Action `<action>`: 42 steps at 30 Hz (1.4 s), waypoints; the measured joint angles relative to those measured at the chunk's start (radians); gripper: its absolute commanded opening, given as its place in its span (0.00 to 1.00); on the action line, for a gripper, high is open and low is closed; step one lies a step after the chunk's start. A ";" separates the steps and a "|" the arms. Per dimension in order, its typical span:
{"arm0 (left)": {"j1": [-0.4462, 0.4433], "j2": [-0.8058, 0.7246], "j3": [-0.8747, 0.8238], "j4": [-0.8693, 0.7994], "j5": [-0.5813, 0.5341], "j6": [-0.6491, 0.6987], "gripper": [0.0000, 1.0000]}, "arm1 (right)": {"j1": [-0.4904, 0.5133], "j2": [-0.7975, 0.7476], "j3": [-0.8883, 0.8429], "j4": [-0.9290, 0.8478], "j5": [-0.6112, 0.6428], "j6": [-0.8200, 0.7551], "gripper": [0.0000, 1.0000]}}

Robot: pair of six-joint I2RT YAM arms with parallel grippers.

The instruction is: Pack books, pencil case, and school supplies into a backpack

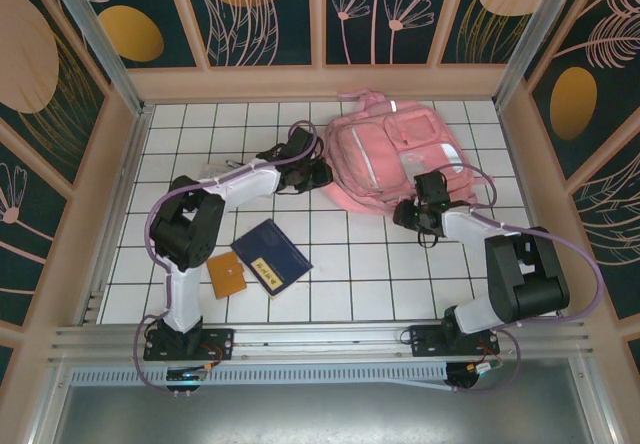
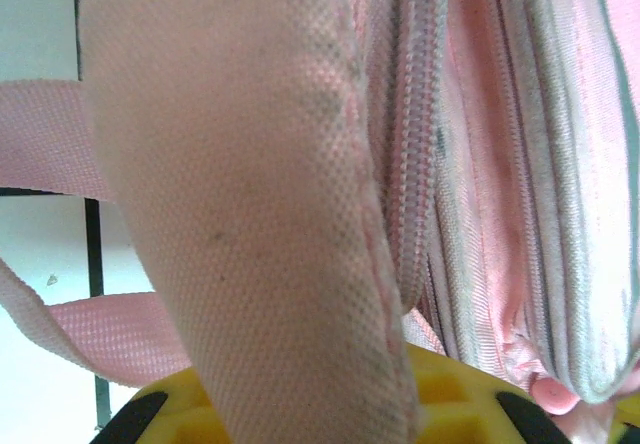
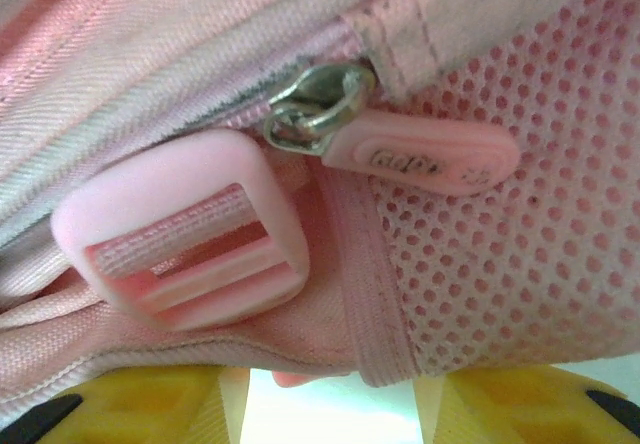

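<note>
The pink backpack [image 1: 400, 154] lies flat at the back right of the table. My left gripper [image 1: 312, 172] is at its left edge. In the left wrist view the yellow jaws of that gripper [image 2: 330, 409] are shut on a wide pink mesh strap [image 2: 250, 214]. My right gripper [image 1: 430, 196] is at the backpack's near right edge and stands open [image 3: 330, 404], its fingers apart under a seam. Just above are a pink zipper pull [image 3: 420, 154] and a pink buckle [image 3: 180, 229]. The navy book [image 1: 270, 254] and the orange notebook [image 1: 226, 275] lie near the front left. The clear pencil case and school supplies are at the back left, partly hidden by my left arm.
Low wooden walls [image 1: 120, 164] close in the white tiled table [image 1: 360, 264]. A metal rail [image 1: 320, 339] runs along the near edge by the arm bases. Bare tiles lie between the books and the backpack.
</note>
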 measured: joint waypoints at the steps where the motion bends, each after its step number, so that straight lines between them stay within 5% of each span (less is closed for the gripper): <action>1: 0.000 -0.010 0.013 -0.012 0.000 0.000 0.00 | 0.005 -0.002 -0.008 0.011 0.002 0.014 0.47; 15: -0.002 -0.050 0.153 -0.073 0.033 0.015 0.00 | 0.018 -0.047 -0.039 0.068 0.046 0.024 0.01; 26: -0.002 -0.050 0.163 -0.092 0.034 0.038 0.00 | 0.020 -0.155 -0.044 0.039 -0.004 -0.010 0.00; 42: -0.007 -0.048 0.039 0.029 0.061 -0.021 0.00 | 0.198 -0.077 0.137 -0.019 -0.398 -0.045 0.00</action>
